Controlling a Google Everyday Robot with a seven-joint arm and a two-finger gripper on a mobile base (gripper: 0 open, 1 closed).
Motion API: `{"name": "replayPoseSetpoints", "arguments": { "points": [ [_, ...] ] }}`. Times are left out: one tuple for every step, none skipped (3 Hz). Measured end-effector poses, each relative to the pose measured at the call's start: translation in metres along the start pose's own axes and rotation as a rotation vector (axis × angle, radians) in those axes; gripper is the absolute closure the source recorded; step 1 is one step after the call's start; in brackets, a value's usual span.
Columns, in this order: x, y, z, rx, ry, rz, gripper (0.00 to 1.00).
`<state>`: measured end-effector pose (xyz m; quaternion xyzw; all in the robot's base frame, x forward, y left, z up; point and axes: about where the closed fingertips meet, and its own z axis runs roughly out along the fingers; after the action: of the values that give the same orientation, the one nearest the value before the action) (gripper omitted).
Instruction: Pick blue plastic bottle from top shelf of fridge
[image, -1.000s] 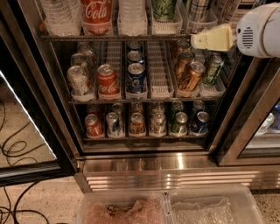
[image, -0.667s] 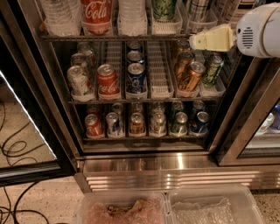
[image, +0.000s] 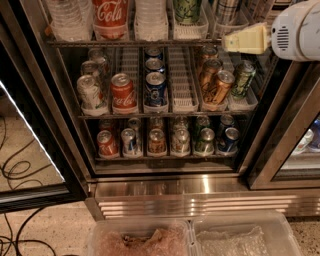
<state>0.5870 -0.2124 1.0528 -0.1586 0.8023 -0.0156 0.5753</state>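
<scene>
The fridge (image: 200, 187) stands open in front of me. Its top shelf (image: 130, 43) runs along the upper edge of the view with tall bottles in lane trays. The blue plastic bottle (image: 228, 9) shows only its silver-grey and dark striped lower body, right of the green-labelled bottle (image: 187, 10); its top is cut off. The red Coca-Cola bottle (image: 110, 15) stands further left. My gripper (image: 232, 42), cream-coloured on a white arm (image: 297, 30), points left at the shelf's front edge, just below and slightly right of the striped bottle, apart from it.
Clear water bottles (image: 65, 20) fill the left lanes. Two lower racks hold several cans (image: 156, 87). The open glass door (image: 30, 150) is at left, with cables (image: 20, 170) on the floor. Another door frame (image: 287, 145) is at right. Two clear plastic bins (image: 190, 237) lie below.
</scene>
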Motion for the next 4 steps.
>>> {"name": "replayPoseSetpoints", "arguments": {
  "points": [
    [-0.009,-0.01,0.005,0.051,-0.015,0.032,0.11],
    [-0.009,-0.01,0.005,0.051,-0.015,0.032,0.1],
    [-0.015,-0.016,0.012,0.071,-0.02,0.038,0.21],
    [-0.023,-0.031,0.024,0.113,-0.029,0.061,0.18]
  ]
}}
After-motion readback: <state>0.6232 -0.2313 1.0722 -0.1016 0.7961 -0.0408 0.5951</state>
